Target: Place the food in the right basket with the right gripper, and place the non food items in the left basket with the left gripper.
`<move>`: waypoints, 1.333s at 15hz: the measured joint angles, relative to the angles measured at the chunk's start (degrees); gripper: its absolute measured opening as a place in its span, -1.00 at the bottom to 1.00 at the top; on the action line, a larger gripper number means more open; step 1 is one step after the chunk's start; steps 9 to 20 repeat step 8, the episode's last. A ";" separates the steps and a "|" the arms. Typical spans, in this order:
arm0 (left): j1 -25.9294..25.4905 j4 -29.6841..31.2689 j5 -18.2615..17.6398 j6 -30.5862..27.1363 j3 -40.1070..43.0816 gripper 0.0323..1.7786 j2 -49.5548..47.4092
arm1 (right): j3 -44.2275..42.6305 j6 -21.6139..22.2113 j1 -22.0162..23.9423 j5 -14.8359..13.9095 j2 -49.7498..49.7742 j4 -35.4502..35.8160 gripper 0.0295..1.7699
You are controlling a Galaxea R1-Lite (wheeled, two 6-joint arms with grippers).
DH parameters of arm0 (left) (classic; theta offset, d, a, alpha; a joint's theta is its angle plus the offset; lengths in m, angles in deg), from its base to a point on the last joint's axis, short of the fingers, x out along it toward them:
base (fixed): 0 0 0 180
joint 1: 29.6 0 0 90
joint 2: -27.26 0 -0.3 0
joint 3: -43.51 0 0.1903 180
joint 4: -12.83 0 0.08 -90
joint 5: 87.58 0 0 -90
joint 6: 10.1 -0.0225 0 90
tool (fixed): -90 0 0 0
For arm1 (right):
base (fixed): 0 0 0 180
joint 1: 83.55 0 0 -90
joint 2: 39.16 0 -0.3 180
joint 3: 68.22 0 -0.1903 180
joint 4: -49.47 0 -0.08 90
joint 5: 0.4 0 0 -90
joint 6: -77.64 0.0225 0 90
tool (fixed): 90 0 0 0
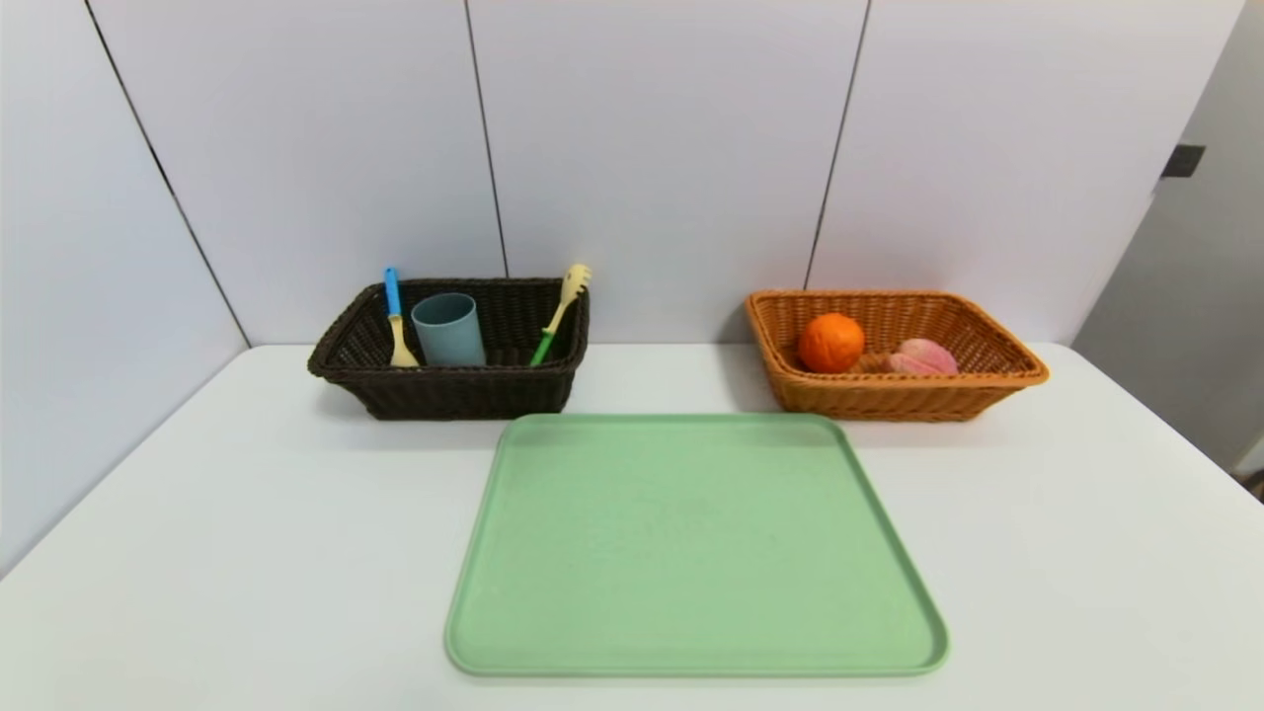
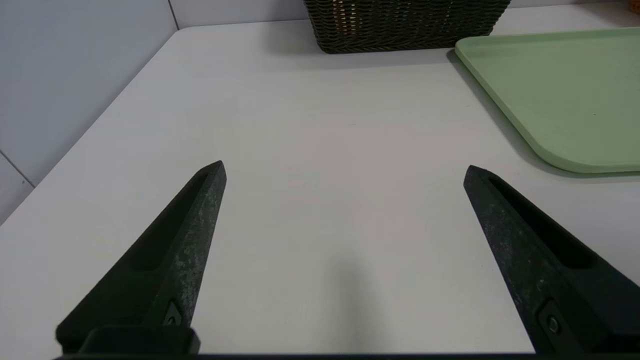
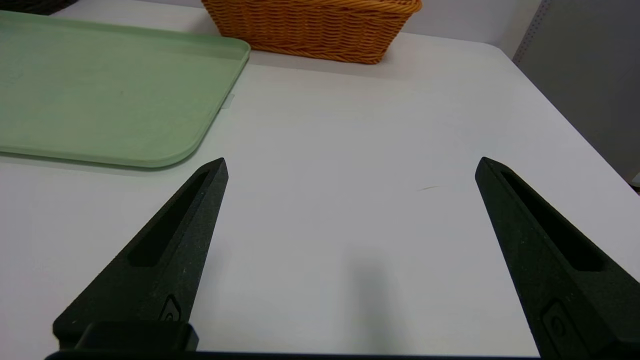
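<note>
In the head view the dark brown left basket (image 1: 449, 393) holds a grey-blue cup (image 1: 448, 329), a blue-handled spoon (image 1: 396, 316) and a green-handled spoon (image 1: 559, 313). The orange-tan right basket (image 1: 894, 398) holds an orange (image 1: 830, 343) and a pink peach (image 1: 922, 357). Neither arm shows in the head view. My left gripper (image 2: 345, 170) is open over bare table, well short of the dark basket (image 2: 405, 25). My right gripper (image 3: 351, 166) is open over bare table, well short of the tan basket (image 3: 315, 27). Nothing is between either pair of fingers.
A green tray (image 1: 691, 543) lies in the middle of the white table (image 1: 247, 533), in front of both baskets, with nothing on it. White wall panels stand behind the baskets. The tray's corner shows beside each gripper (image 2: 550, 85) (image 3: 110, 90).
</note>
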 joint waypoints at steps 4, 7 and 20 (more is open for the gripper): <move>0.02 0.00 0.00 -0.01 0.00 0.90 0.00 | 0.00 -0.35 0.00 0.61 0.00 -0.16 0.93; 0.00 0.00 0.00 0.00 0.00 0.90 0.00 | 0.00 0.72 -0.02 -0.05 0.00 -0.11 0.93; 0.00 0.00 0.06 0.00 0.00 0.90 0.00 | 0.00 0.87 -0.02 -0.02 0.00 -0.11 0.93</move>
